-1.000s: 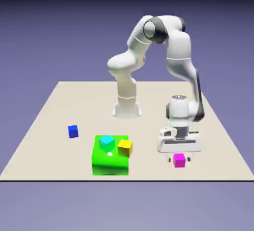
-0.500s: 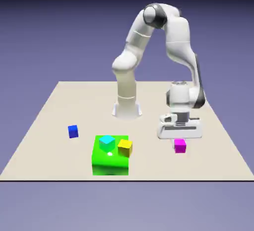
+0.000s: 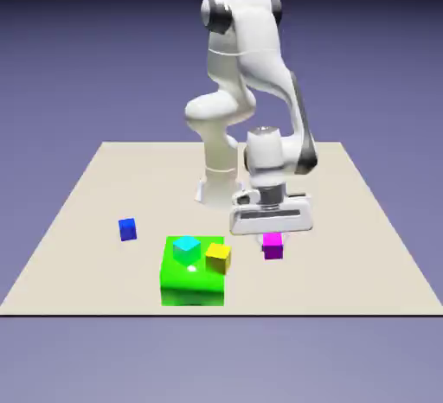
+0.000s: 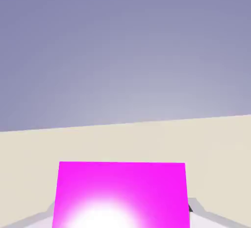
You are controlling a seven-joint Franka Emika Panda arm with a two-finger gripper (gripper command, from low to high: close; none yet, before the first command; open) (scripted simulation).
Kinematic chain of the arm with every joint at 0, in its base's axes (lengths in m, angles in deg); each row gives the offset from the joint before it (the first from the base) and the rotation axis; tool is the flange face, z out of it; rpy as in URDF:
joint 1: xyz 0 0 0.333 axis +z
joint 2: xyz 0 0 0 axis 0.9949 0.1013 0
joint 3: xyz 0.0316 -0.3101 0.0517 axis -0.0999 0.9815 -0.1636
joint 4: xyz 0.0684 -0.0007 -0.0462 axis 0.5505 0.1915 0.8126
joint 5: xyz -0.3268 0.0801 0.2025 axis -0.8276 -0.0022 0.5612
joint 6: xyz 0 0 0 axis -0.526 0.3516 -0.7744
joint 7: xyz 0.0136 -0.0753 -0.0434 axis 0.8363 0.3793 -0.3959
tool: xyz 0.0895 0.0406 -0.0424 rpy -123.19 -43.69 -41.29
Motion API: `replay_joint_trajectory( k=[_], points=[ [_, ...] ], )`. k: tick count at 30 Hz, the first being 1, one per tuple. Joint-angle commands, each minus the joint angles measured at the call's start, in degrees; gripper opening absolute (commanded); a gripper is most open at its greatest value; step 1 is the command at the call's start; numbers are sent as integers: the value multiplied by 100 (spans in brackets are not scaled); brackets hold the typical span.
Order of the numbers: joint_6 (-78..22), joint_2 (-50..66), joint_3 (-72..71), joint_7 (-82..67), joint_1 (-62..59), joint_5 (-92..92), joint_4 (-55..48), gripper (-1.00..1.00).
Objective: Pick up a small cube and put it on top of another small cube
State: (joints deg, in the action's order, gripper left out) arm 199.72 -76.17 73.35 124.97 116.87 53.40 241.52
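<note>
Beige desk point(image 3: 78, 220) under everything, backdrop behind. White arm point(image 3: 251, 64) bent over the middle, hand pointed straight down. Big green block point(image 3: 192, 282) near the front edge, a small cyan cube point(image 3: 186, 248) resting on its top, a small yellow cube point(image 3: 218, 257) at its upper corner toward the exterior view's right. End effector point(image 3: 272, 239) closed on the small magenta cube point(image 3: 272, 246), held clear of the desk, just to the exterior view's right of the yellow cube. Cube sat level, faces squared, equal-sided with no long axis to speak of. In the hand view, filled the bottom centre point(image 4: 121, 195), grey fingertips point(image 4: 196, 206) pressed at both lower corners. Small blue cube point(image 3: 128, 229) alone, well apart toward the exterior view's left.
</note>
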Motion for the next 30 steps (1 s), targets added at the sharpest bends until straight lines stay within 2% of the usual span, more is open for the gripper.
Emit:
replay_joint_trajectory(
  k=[1,18,27,28,30],
  points=[
    [-52,-108,-56,33,-164,-156,38,-100],
    [-936,-1930,-1009,678,-3667,-2875,676,-100],
    [305,-470,-1283,322,-3851,-2366,461,-100],
    [305,-470,-1283,322,-3851,-2366,461,100],
    [129,-678,-1244,372,-3825,-2438,492,100]
  ],
)
